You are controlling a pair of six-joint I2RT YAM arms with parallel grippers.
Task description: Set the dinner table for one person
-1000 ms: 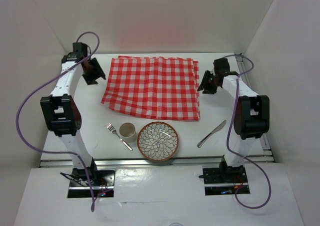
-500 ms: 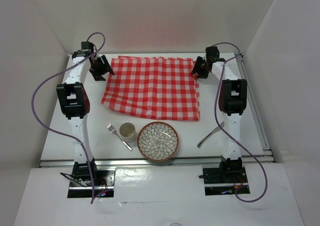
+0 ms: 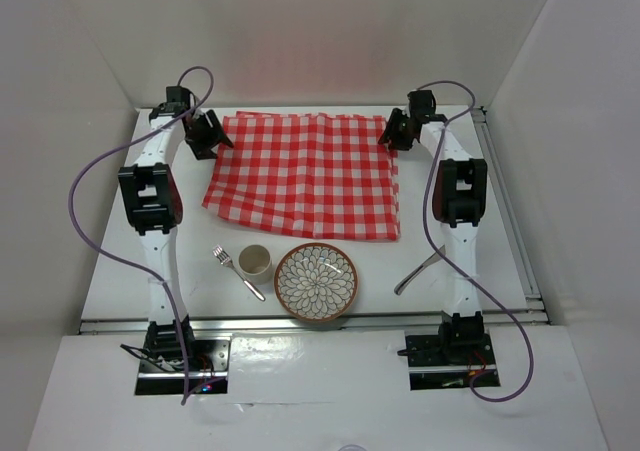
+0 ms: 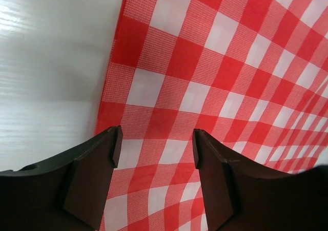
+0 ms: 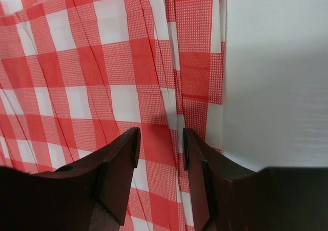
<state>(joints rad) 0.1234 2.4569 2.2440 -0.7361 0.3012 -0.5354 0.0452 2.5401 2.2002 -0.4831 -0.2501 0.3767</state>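
Dinner table (image 3: 190,241) lies beneath left pincer (image 4: 156,144) and right pincer (image 5: 160,141), both released over cloth (image 3: 300,176) corners.

Robot lab cell: white table (image 3: 375,261), metal rails (image 3: 240,322) at near edge, plain white walls (image 3: 300,41), two bolted arms (image 3: 150,199), purple cables (image 3: 72,201).

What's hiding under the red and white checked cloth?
Only the white dinner table shows around the edges of the cloth. It lies flat, with folded layers showing along its right edge. Anything beneath the middle is covered, so I cannot tell.
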